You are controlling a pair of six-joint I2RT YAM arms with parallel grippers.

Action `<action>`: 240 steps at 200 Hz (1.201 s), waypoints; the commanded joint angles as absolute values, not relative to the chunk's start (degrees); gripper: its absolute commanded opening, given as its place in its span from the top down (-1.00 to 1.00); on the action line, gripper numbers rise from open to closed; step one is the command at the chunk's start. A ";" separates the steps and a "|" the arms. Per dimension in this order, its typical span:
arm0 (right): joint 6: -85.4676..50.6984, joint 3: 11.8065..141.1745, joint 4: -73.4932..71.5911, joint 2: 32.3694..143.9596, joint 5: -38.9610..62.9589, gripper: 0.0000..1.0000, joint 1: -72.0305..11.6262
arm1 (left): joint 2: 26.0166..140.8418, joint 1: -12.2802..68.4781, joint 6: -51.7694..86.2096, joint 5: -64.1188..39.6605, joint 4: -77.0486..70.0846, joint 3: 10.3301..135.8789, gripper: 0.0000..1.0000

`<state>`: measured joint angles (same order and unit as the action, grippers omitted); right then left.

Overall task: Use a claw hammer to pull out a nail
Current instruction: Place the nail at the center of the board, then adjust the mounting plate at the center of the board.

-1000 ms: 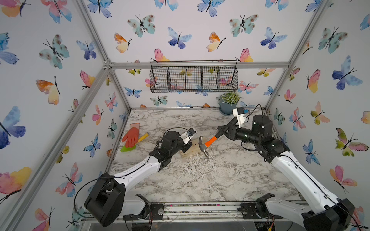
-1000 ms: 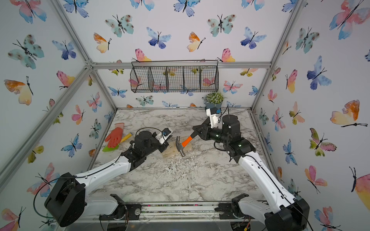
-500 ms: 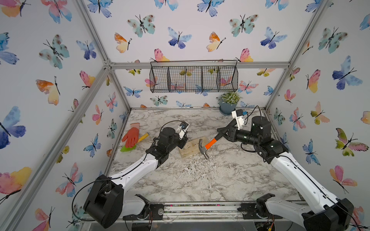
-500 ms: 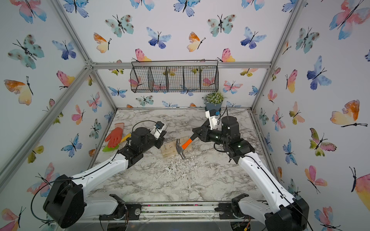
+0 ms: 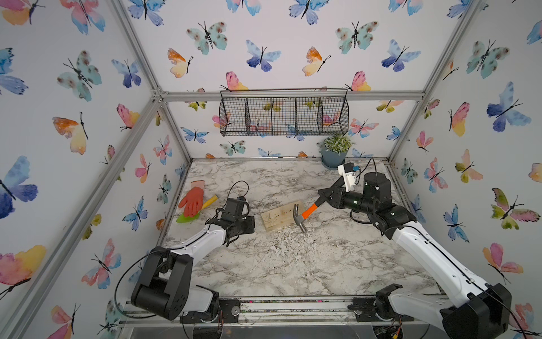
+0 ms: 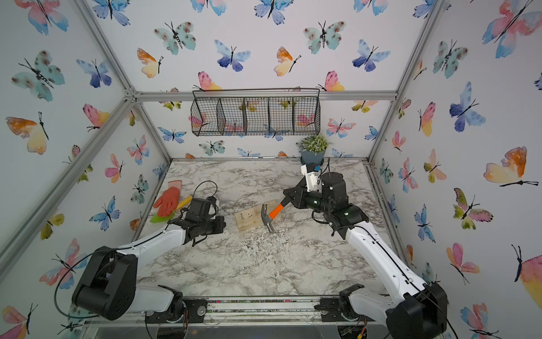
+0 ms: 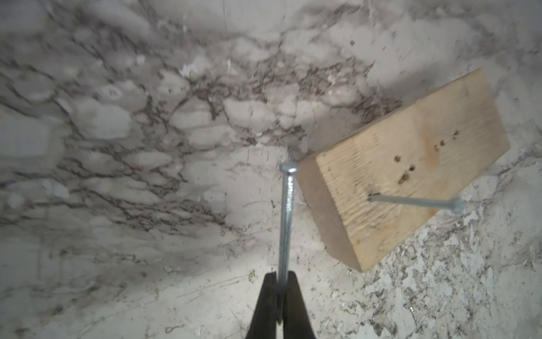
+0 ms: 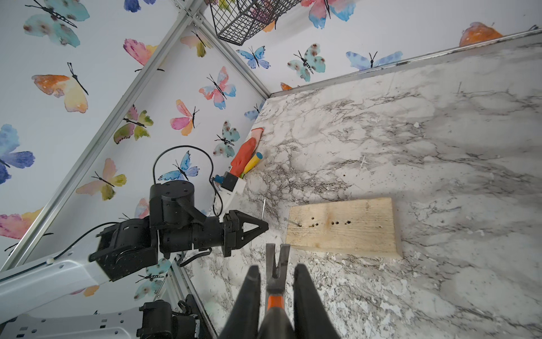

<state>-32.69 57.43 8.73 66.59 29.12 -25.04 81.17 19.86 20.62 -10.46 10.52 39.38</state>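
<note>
Nail [image 7: 286, 217] pulled, pinched tight in left gripper [image 7: 281, 274]; claw hammer [image 5: 298, 216] is clamped in right gripper [image 8: 277, 267]; second nail [image 7: 410, 201] is yet to be drawn.

Claw hammer [image 5: 309, 212] tilts head-down; nail [image 7: 286, 217] gripped by its tip.

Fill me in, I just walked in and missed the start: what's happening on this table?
Two robot arms are pulling nails from a wooden block on the marble table. The left gripper is shut on a nail, held clear of the block. The right gripper is shut on the claw hammer by its handle, the head beside the block's end. Another nail sticks out of the block.
</note>
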 commanded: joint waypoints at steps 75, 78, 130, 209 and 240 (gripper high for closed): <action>-35.86 55.43 1.49 64.60 29.27 0.94 -24.63 | 90.61 17.05 22.78 -17.57 17.39 44.46 0.48; -35.86 55.37 1.48 64.62 29.27 0.94 -24.61 | 90.62 17.04 22.84 -17.57 17.49 44.55 0.44; -35.68 55.20 0.99 64.78 28.76 0.94 -24.62 | 87.33 16.88 22.80 -16.17 19.70 47.18 0.38; -36.74 53.96 -0.89 63.94 28.37 0.94 -24.65 | 92.58 16.89 24.06 -14.74 18.83 54.29 0.45; -36.56 54.00 -0.53 63.59 27.60 0.94 -24.63 | 98.14 17.21 23.86 -14.28 19.85 57.47 0.49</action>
<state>-34.98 53.52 4.67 65.91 27.55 -25.04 93.82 17.19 23.81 -15.49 18.28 55.13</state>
